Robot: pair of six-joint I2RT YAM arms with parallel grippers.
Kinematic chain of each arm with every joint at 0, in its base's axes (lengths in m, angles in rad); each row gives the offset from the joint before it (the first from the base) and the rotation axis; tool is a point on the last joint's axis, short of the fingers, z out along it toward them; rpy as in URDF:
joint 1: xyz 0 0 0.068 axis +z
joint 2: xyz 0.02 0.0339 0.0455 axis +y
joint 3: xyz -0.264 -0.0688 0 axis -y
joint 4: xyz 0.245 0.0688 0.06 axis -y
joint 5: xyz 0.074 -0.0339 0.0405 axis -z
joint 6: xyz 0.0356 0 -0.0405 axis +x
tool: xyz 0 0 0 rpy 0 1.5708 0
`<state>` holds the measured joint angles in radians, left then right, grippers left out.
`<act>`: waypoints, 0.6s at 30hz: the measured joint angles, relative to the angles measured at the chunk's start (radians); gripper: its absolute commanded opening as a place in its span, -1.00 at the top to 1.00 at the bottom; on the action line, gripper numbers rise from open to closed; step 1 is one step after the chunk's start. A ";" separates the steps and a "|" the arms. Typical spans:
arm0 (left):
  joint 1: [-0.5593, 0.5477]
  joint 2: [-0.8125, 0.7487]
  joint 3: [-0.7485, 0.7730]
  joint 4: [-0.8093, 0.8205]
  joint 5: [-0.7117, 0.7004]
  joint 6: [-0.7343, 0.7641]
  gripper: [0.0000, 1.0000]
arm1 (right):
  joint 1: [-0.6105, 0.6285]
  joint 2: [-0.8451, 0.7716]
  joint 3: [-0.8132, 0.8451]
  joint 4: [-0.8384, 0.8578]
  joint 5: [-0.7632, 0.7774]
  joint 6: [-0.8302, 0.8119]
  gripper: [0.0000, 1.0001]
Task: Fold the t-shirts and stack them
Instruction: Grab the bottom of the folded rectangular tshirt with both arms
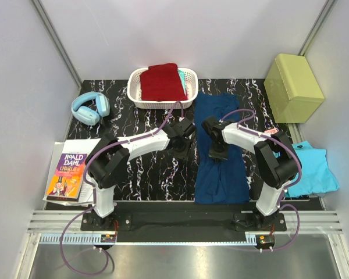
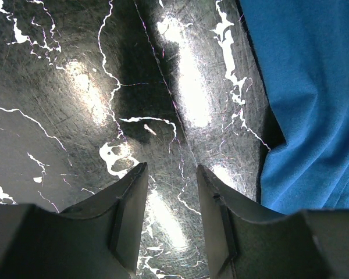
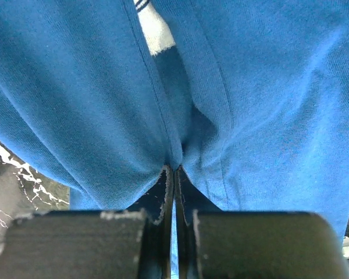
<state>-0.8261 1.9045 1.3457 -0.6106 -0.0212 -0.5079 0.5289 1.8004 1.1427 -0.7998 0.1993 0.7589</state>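
**Location.** The navy t-shirt [image 1: 224, 180] lies as a long, narrow strip on the counter [image 1: 145, 174], right of centre in the top view. It runs from near the basket [image 1: 135, 88] down toward the arm bases. A dark red t-shirt [image 1: 161, 81] sits folded in that basket at upper centre. A turquoise t-shirt [image 1: 311, 168] lies crumpled at the far right edge.

**Handling.** The cloth is judged to be a soft, light knit. It will sag from any single pinch, and its layers may slide over one another. The better hold is at an edge or hem corner, with two holds spaced apart so that a fold lifts evenly.

**Right tool [image 3: 173, 170].** The jaws are closed tight on a raised pleat of the navy cloth near the middle of the strip. Its wrist view shows fabric gathered right into the fingers with no gap.

**Left tool [image 2: 171, 174].** The jaws are partly open with nothing between them. It hovers over bare marbled counter, with the shirt's left edge just beside it at the right of its view. No contact with the cloth is visible.
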 measured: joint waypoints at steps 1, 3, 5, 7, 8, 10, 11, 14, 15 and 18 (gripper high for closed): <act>0.000 0.000 0.000 0.000 0.000 0.002 0.13 | 0.000 0.000 0.000 -0.001 0.001 0.001 1.00; 0.000 0.000 0.000 0.000 0.000 0.002 0.13 | 0.000 0.000 0.000 -0.002 0.008 0.004 1.00; 0.000 0.000 0.000 0.000 0.000 0.002 0.13 | 0.000 -0.001 0.000 -0.007 0.022 0.006 1.00; 0.000 0.000 0.000 0.000 0.000 0.003 0.13 | 0.000 -0.007 0.000 -0.013 0.034 0.008 1.00; 0.000 0.000 0.000 0.000 0.000 0.002 0.13 | 0.000 -0.011 0.003 -0.021 0.047 0.010 1.00; 0.000 0.000 0.000 0.000 0.000 0.003 0.13 | -0.001 -0.019 0.008 -0.034 0.062 0.014 1.00; 0.000 0.000 0.000 0.000 0.000 0.002 0.13 | -0.001 -0.024 0.011 -0.039 0.073 0.016 1.00; 0.000 0.000 0.000 0.000 0.000 0.002 0.13 | -0.002 -0.035 0.014 -0.053 0.098 0.025 1.00; 0.000 0.000 0.000 0.000 0.002 0.002 0.13 | -0.002 -0.039 0.014 -0.058 0.106 0.028 1.00; 0.000 0.000 0.000 0.000 0.011 0.002 0.13 | -0.005 -0.050 0.015 -0.067 0.127 0.031 1.00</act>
<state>-0.8261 1.9045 1.3457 -0.6106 -0.0097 -0.5056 0.5240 1.7504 1.1576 -0.8665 0.3264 0.7902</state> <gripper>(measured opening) 0.438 0.012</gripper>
